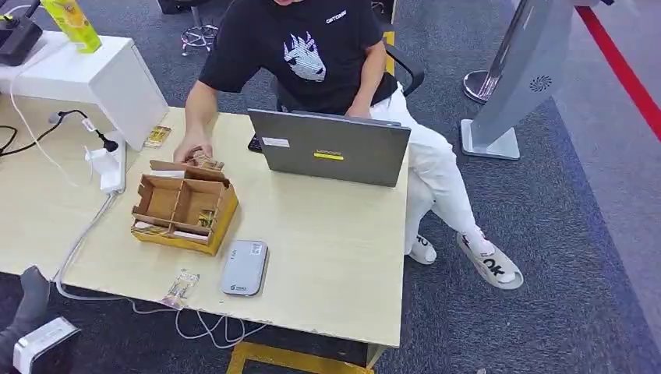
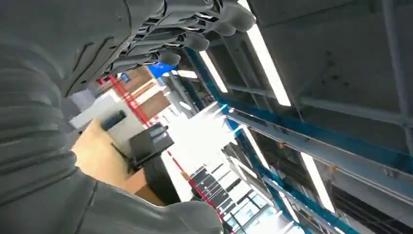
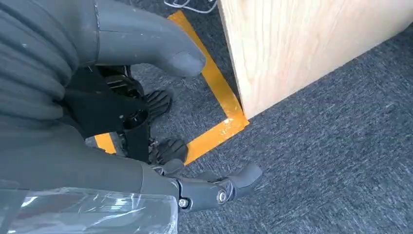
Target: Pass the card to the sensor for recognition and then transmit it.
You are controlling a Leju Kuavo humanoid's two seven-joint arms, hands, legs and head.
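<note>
Stage: I am moving my arms | left hand [image 2: 195,29]: fingers apart, holding nothing | right hand [image 3: 160,117]: likewise, hanging near floor | card [image 1: 180,288]: lying beside grey reader [image 1: 244,267], ready for pickup

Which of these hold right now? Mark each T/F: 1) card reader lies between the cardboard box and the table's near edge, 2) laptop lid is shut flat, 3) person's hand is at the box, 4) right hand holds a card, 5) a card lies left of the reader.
1) True: the grey card reader lies nearer the edge than the cardboard box.
2) False: the laptop stands open.
3) True: the person's hand is at the box's far side.
4) False: the right hand holds nothing, hanging over the carpet.
5) True: a card lies there.
</note>
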